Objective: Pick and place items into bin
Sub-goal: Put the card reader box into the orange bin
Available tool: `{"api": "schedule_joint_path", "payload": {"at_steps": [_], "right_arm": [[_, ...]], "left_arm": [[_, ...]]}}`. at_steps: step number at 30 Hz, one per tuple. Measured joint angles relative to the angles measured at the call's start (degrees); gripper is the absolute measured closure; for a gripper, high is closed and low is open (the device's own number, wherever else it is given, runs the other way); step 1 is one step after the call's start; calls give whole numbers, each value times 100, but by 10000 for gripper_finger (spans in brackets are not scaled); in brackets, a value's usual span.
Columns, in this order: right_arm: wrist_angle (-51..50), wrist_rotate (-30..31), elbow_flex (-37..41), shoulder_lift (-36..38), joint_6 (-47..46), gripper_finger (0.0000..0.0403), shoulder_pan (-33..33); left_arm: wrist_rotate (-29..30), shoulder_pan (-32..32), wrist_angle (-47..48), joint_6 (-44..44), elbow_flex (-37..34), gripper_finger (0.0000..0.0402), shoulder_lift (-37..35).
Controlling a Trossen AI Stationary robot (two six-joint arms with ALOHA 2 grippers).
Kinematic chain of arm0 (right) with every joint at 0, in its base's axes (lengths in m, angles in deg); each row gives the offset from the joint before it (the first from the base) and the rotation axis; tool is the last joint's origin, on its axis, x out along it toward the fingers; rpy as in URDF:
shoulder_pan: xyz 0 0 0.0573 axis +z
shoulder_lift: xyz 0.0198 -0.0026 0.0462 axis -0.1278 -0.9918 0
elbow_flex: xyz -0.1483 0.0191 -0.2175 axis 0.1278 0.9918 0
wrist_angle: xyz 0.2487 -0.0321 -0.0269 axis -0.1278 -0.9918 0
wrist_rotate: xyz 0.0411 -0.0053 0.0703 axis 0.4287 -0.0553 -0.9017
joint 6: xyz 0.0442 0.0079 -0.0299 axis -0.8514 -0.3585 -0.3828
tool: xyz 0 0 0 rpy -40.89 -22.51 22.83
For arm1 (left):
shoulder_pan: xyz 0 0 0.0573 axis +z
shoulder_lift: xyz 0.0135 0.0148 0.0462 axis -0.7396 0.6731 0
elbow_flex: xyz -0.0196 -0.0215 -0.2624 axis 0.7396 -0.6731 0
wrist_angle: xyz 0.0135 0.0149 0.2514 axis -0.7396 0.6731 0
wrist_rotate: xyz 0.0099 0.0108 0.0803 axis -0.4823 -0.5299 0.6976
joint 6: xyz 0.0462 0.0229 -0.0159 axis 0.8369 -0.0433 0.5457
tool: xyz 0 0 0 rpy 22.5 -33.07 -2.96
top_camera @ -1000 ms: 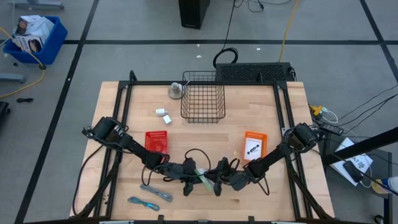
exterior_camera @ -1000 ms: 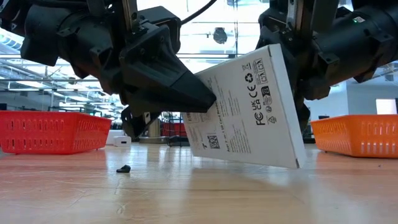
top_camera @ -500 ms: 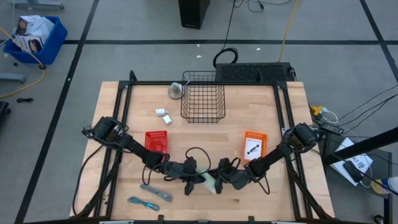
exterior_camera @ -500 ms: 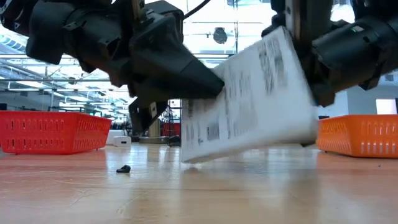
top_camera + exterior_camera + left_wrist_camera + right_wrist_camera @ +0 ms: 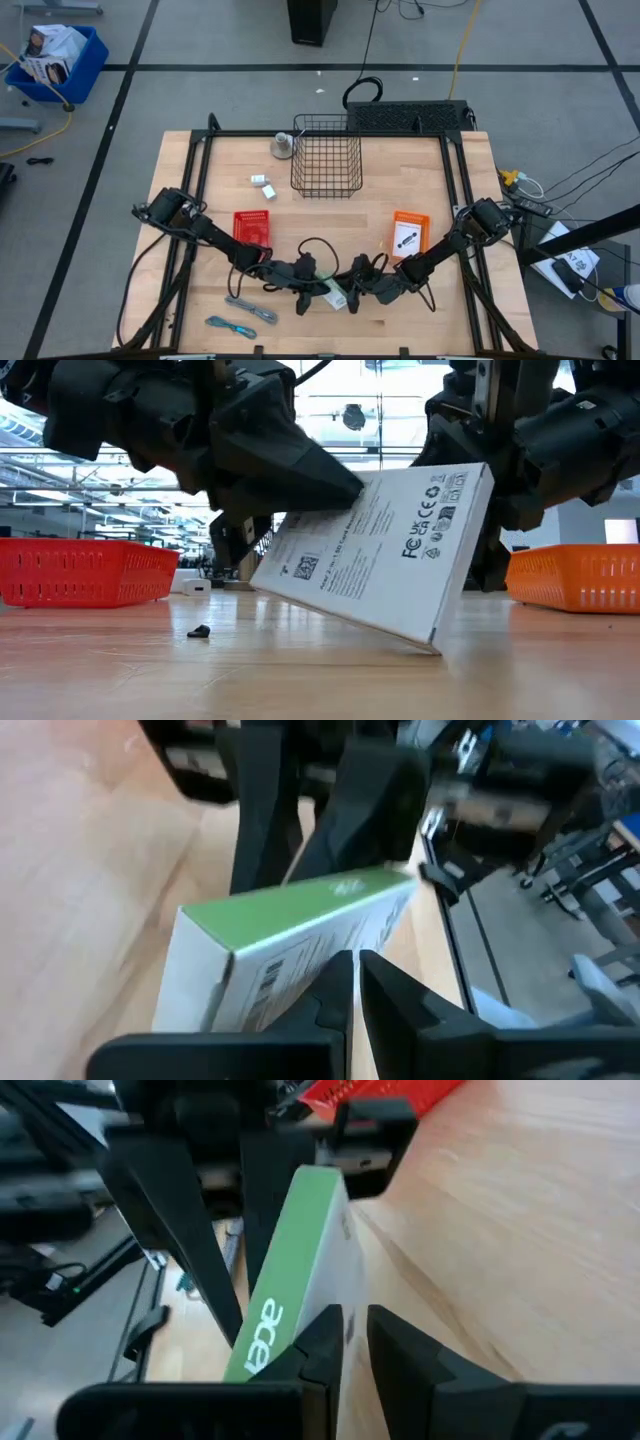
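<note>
A flat white printed box with a green face point(image 5: 380, 555) hangs tilted between my two grippers near the table's front middle point(image 5: 336, 293). My left gripper point(image 5: 320, 289) comes at it from the left and is shut on it. My right gripper point(image 5: 352, 292) comes from the right and is shut on its other end. The box's lowest corner point(image 5: 432, 648) is at the tabletop; I cannot tell whether it touches. Two small white blocks point(image 5: 263, 185), a grey strip point(image 5: 252, 309) and a teal cord point(image 5: 230, 325) lie loose on the table. My left gripper pinches the box's upper left edge point(image 5: 352, 493) between its two fingers point(image 5: 335, 982), which slant down from the table's left. In the wrist view the green face point(image 5: 300, 905) lies just beyond the fingertips. The box hangs tilted. My right gripper pinches the box's upper right end point(image 5: 482, 472) between its two fingers point(image 5: 325, 1342), coming from the table's right and slanting a little down. The green face with white lettering point(image 5: 290, 1280) stands on edge past the fingertips. That end is the box's high end.
A black wire basket point(image 5: 327, 155) stands at the far middle, with a small round object point(image 5: 283, 146) beside it. A red tray point(image 5: 252, 227) lies left of the grippers, an orange tray point(image 5: 409, 233) to the right. A small dark bit point(image 5: 199, 631) lies on the wood.
The box has tipped in the hold. It stood steeply with its printed white face nearly upright and now leans much flatter, its left corner swung out toward the left. Both grippers have stayed where they were and remain shut on it.
</note>
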Motion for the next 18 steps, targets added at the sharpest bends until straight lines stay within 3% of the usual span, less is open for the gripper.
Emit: {"api": "schedule_joint_path", "payload": {"at_steps": [8, 18], "right_arm": [[453, -96, 0, 2, 290, 355, 0], [239, -48, 2, 2, 299, 355, -20]], "left_arm": [[-18, -140, 92, 44, -12, 371, 9], [135, -51, 143, 5, -22, 371, 20]]}}
